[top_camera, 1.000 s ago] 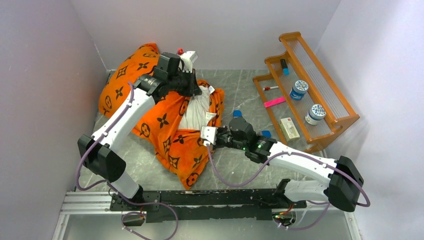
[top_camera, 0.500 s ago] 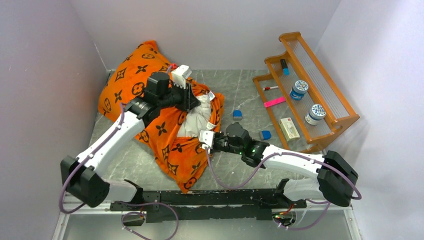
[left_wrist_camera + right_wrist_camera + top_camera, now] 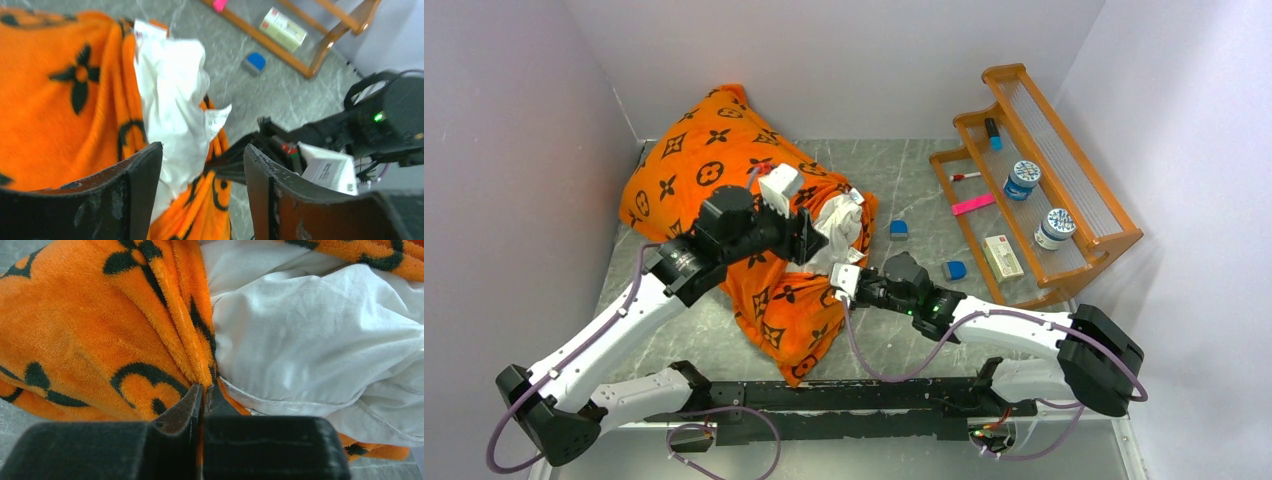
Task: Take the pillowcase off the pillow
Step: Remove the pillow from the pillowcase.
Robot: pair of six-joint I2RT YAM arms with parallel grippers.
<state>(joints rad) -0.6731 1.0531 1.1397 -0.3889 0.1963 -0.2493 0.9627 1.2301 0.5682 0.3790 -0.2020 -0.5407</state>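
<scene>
Your pillowcase (image 3: 709, 165) lies far left on the table (image 3: 924, 180), its long axis running diagonally from the back corner toward near-centre and its mouth facing right. Your left gripper (image 3: 202, 150) hangs over the exposed white pillow (image 3: 836, 215) with its jaws spread. Your right gripper (image 3: 204, 390) pinches the pillowcase's hem.

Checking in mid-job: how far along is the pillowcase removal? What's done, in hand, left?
Done: only a corner of the white pillow shows at the mouth of the orange pillowcase. In hand: the right gripper is shut on the pillowcase hem; the left gripper is open facing the exposed pillow, gripping nothing. Left: nearly everything, since the case covers most of the pillow.
</scene>
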